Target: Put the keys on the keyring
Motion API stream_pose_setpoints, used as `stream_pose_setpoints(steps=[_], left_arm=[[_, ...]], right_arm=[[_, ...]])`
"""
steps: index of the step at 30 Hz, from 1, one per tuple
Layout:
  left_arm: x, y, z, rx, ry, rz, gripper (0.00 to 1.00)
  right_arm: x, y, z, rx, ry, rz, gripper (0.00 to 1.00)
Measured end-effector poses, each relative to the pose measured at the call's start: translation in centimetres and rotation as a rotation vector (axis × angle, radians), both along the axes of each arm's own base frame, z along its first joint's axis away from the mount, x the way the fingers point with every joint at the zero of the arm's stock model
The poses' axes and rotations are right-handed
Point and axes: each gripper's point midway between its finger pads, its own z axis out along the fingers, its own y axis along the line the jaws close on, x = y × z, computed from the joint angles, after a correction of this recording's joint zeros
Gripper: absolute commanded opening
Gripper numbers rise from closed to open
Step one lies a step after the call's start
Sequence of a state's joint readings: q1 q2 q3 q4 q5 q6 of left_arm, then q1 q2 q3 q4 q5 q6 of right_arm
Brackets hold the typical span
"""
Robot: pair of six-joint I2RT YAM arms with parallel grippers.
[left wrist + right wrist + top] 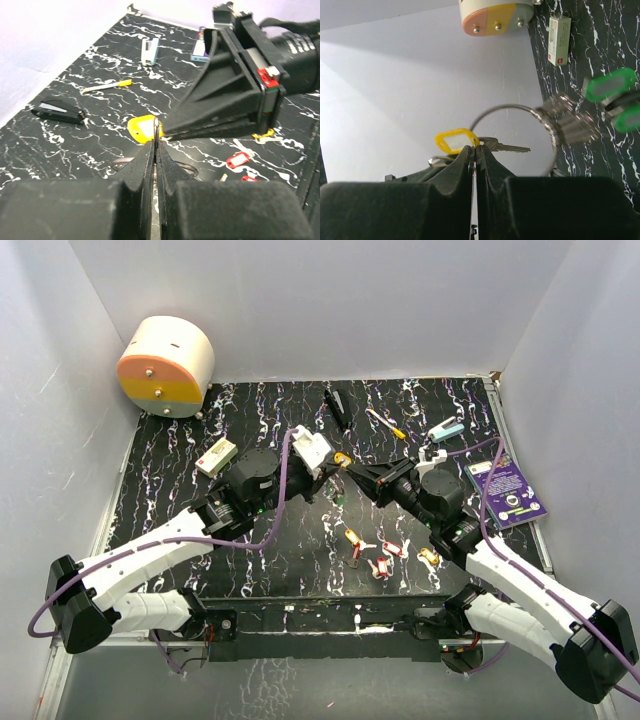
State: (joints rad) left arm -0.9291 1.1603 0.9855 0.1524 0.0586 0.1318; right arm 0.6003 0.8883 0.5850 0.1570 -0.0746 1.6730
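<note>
Now the left claw (156,142) and the right claw (475,148) are each closed tight, tips almost touching above the counter (200,540); which one really pinches what, I cannot tell. At the tips are one yellow-headed key (454,141) and one keyring (512,105) carrying two green-headed keys (610,85). Five loose keys (380,565), red or gold headed, lie on the counter near the right arm.
</note>
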Motion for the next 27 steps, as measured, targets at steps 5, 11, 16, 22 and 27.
stream_pose_setpoints(steps=[5, 11, 16, 22, 27], left_arm=[[1.0, 0.5, 0.6, -0.005, -0.033, 0.054, 0.0], [0.8, 0.4, 0.2, -0.008, -0.028, 0.044, 0.0], [-0.6, -0.5, -0.8, -0.014, 0.011, -0.036, 0.0], [-1.2, -0.8, -1.5, -0.02, 0.034, -0.069, 0.0], [-0.8, -0.7, -1.1, -0.032, 0.022, -0.049, 0.0]], right_arm=[[-0.4, 0.1, -0.7, 0.021, 0.026, 0.017, 0.08], [-0.8, 0.1, -0.3, 0.059, 0.017, 0.025, 0.08], [-0.8, 0.0, 0.0, 0.081, 0.004, 0.025, 0.08], [-1.0, 0.1, 0.5, 0.11, -0.011, 0.032, 0.07], [-1.0, 0.0, 0.8, 0.12, -0.021, 0.032, 0.08]])
